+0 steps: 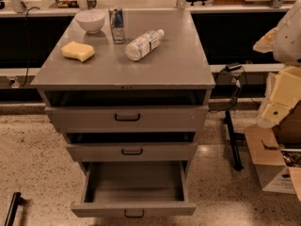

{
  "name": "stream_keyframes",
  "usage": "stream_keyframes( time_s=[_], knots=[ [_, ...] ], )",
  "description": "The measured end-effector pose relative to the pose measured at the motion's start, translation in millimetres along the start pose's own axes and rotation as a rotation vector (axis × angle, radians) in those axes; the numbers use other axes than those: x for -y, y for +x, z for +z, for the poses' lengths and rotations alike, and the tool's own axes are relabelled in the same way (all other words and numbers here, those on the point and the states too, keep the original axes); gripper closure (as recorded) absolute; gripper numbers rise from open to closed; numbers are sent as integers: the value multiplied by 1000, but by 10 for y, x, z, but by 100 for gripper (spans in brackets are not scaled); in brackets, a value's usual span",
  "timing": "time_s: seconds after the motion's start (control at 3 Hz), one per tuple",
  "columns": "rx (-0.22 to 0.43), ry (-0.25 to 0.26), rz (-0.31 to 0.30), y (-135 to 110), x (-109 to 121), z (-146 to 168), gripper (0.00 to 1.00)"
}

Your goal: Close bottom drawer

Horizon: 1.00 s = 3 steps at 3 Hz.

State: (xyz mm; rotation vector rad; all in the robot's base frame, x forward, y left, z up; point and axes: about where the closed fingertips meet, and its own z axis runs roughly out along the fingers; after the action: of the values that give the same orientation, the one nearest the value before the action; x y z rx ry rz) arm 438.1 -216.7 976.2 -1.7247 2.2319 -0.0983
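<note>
I see a grey cabinet (127, 126) with three drawers. The bottom drawer (134, 188) is at the very bottom, down by the floor. It is pulled far out toward me, and I can look right down onto its grey inside. Its front is thin, with a small black handle (134, 214) in the middle.

The middle drawer (94, 152) sits just above it. It sticks out a little, with a dark gap over it. The top drawer (84, 119) has the tallest front. It sticks out a little too, and there is a wide dark gap between it and the surface (178, 65) on top of the cabinet.

Four things are on the surface. A white bowl (90, 20) stands at the back left. A shiny can (117, 25) stands upright just beside the bowl, on its right. A clear bottle (143, 44) lies on its side near the can, with its cap pointing to the back right. A yellow sponge (77, 51) lies in front of the bowl, near the left edge.

My claw (281, 100) is at the right edge of the view. It looks pale and yellowish. It is well apart from the cabinet and touches none of the drawers. It is open.

A brown cardboard box (268, 166) sits on the speckled floor (37, 159) under my claw. A black stand (233, 140) is between the box and the cabinet. A black bar (11, 210) pokes in at the bottom left corner.
</note>
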Motion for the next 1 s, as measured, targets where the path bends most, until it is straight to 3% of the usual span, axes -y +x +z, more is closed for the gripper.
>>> stream_keyframes(
  time_s=[0.67, 1.0],
  knots=[
    [12, 3, -7, 26, 16, 168, 0],
    [92, -21, -41, 67, -199, 555, 0]
  ],
)
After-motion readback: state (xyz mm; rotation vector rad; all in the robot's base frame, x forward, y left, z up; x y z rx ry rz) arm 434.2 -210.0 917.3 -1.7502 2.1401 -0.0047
